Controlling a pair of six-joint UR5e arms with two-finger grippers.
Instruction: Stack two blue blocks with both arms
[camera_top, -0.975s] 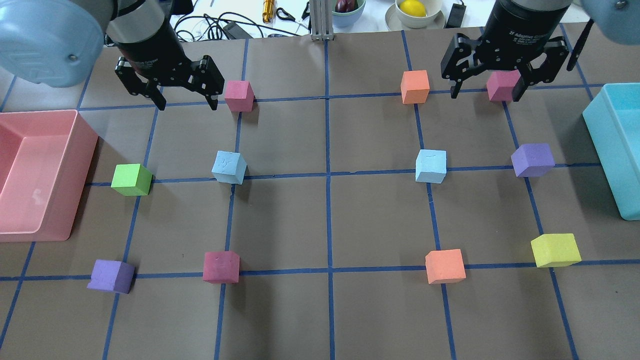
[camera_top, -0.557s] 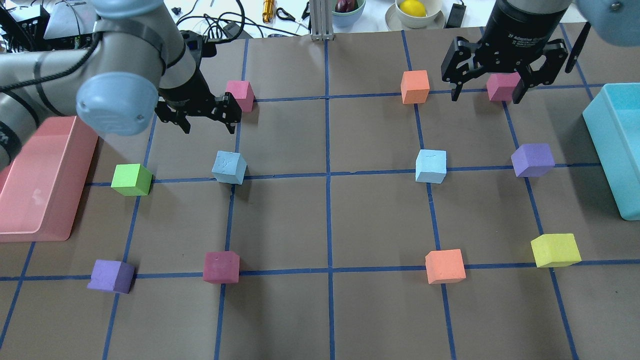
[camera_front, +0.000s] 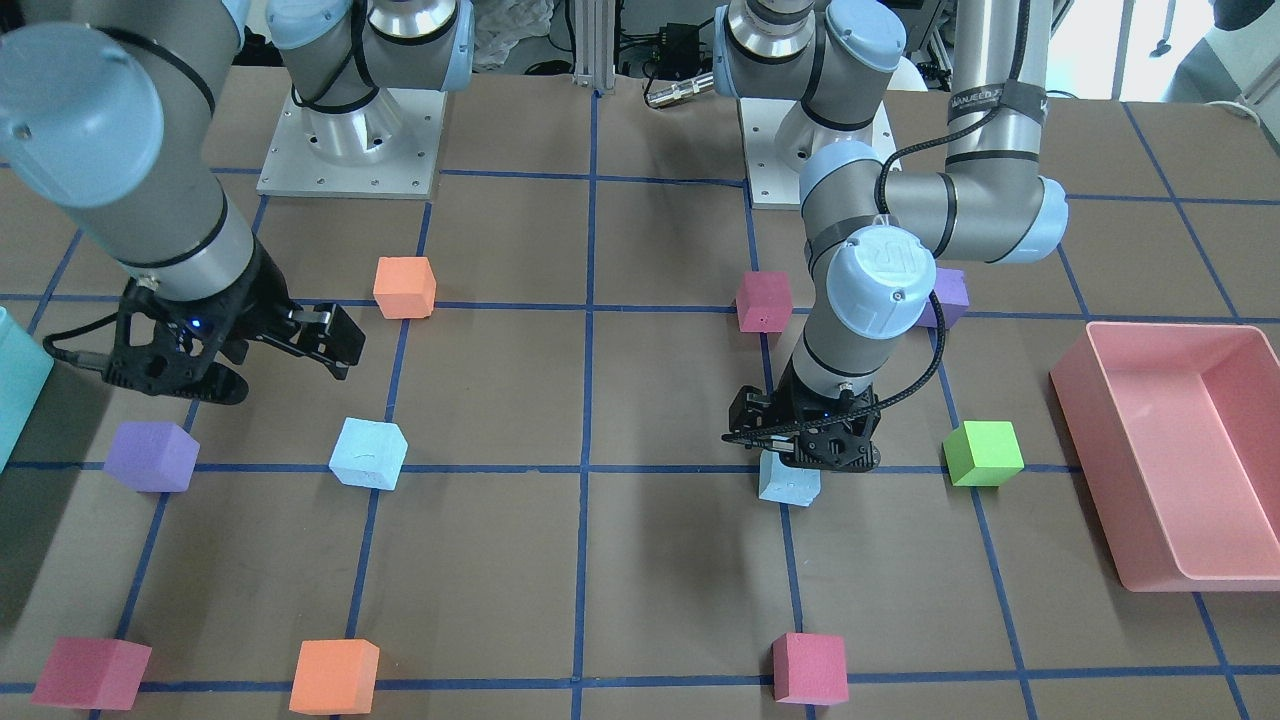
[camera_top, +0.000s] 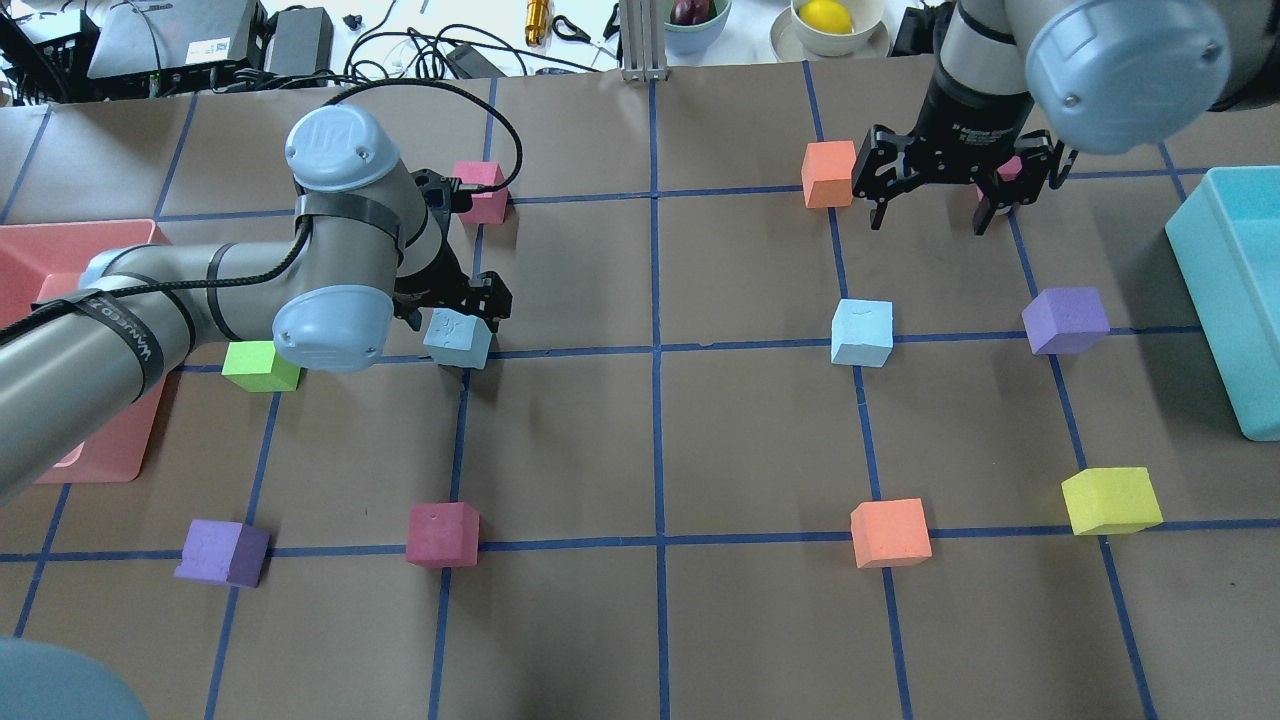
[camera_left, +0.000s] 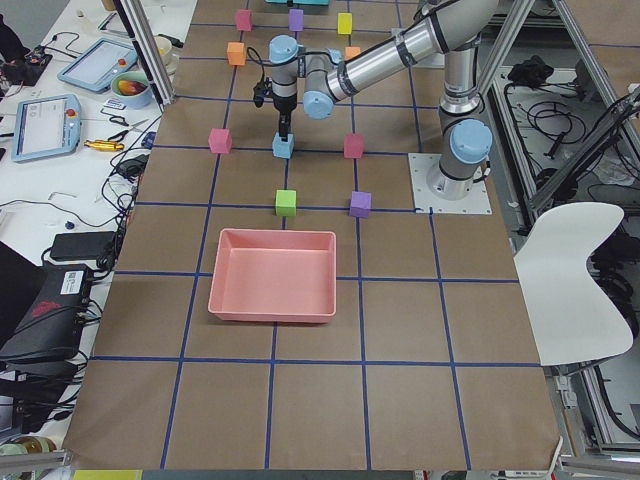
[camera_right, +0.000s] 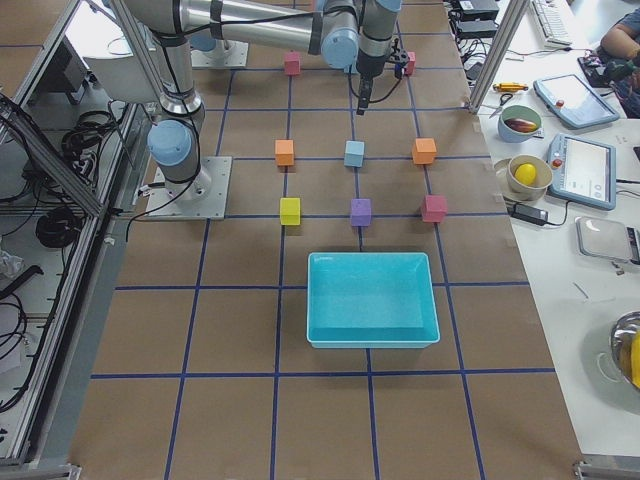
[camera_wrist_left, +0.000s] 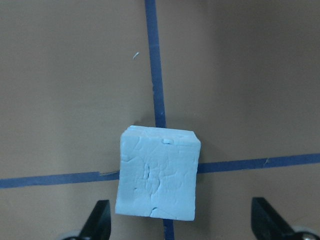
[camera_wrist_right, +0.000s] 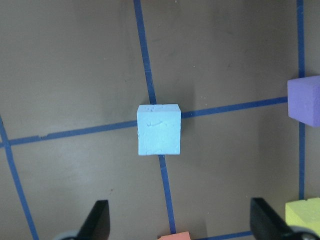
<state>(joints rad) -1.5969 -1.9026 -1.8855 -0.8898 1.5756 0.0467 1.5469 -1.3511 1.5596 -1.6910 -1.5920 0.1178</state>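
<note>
Brown bench (camera_top: 560, 440) with a blue tape grid, foam cubes dotted all over it. So, the left gripper (camera_wrist_left: 182, 220) is spread wide with nothing in it, hanging right over the left blue block (camera_wrist_left: 157, 172). That block sits on a tape crossing near the green cube (camera_front: 983, 452). Grabbing it looks like the step in hand.

In the wrist view the block is nearer one finger than the other and a touch skewed to the jaws. I'd nudge sideways and twist the wrist a hair before going down, otherwise the first finger to touch just shoves the cube. Hard to say from these angles how low the fingertips are; the front view suggests roughly a block's height above the block's top. It's foam, so close gently and grip low on the faces.

The right gripper (camera_wrist_right: 181, 220) is also wide open and empty. The right blue block (camera_wrist_right: 159, 130) is out ahead of its fingers, not between them. The purple cube (camera_wrist_right: 305, 100) is well apart from that block, so there's room to come in.
</note>
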